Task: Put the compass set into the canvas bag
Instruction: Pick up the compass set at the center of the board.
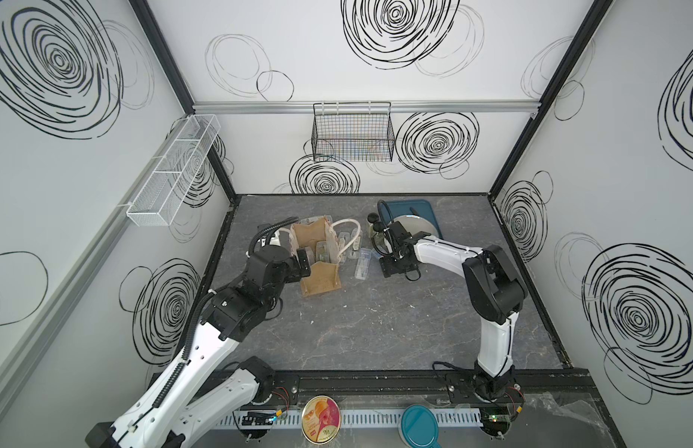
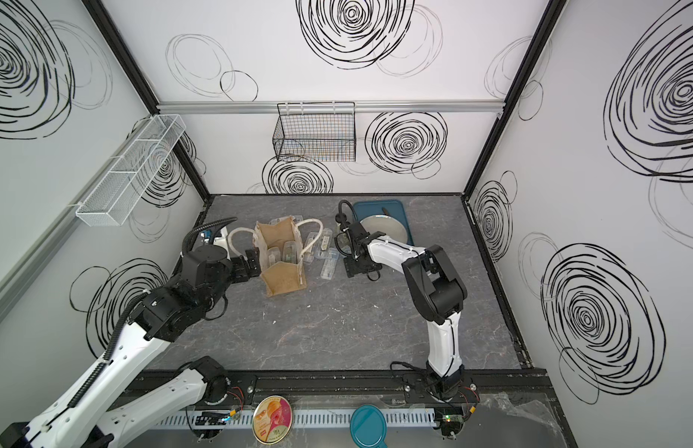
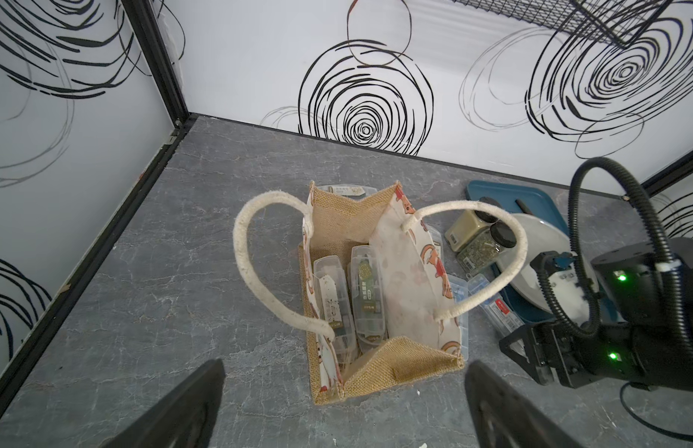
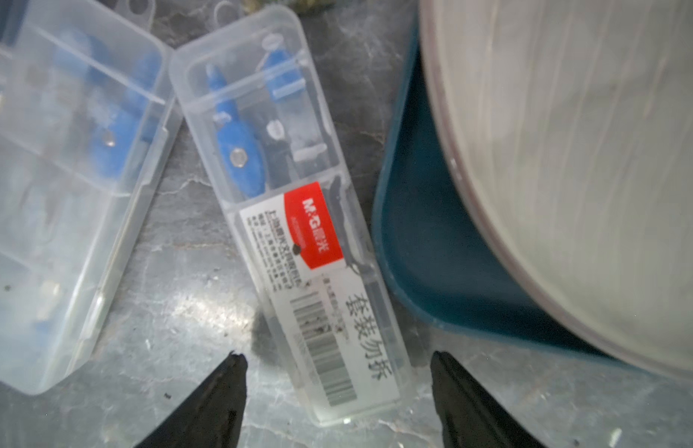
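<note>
While spread empty, left pincer [image 3: 345, 366] by bag [image 3: 403, 368] rim; right pincer [image 4: 337, 360] astride compass set [image 4: 298, 217].

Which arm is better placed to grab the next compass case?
Right. The right end effector is open, jaws either side of the red-labelled compass case. The left end effector, also open, faces the canvas bag instead.

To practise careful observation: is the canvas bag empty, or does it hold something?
Not empty. In the left wrist view the canvas bag stands open, with at least two clear cases upright inside.
</note>
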{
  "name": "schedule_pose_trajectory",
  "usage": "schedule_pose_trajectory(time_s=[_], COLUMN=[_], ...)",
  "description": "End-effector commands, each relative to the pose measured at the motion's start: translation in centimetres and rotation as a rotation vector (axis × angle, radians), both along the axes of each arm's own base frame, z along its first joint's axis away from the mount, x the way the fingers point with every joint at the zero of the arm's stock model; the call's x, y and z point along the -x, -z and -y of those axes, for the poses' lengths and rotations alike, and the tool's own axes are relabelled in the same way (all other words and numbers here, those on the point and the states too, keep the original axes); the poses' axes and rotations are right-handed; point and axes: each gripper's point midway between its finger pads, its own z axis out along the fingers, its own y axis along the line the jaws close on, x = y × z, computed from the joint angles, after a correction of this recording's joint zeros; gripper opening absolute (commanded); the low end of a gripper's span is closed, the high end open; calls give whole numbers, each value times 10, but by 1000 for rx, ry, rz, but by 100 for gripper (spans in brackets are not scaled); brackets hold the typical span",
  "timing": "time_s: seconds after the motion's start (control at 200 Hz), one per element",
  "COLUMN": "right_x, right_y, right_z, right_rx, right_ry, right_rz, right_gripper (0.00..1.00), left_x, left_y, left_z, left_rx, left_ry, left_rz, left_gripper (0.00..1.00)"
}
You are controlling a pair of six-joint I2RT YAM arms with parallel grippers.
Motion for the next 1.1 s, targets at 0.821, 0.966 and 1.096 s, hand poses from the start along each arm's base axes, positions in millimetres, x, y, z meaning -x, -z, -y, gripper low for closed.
schedule_pose_trajectory(time_s=[0.821,0.966,1.096], right_x=[5,7,16], right_y=[28,29,22], right_z=[-25,-27,-26], right_rx=[15,20,7], right_ry=[-36,-40,-33], right_rz=[-94,-108,-109], right_gripper=[59,53,47], left_x=[-9,-9,-9], left_y=[-16,-16,-11], left_z=[2,0,-2], left_rx=[44,47,68], left_ry=[4,3,-1], left_rz=[53,51,36], left_gripper=[99,99,99])
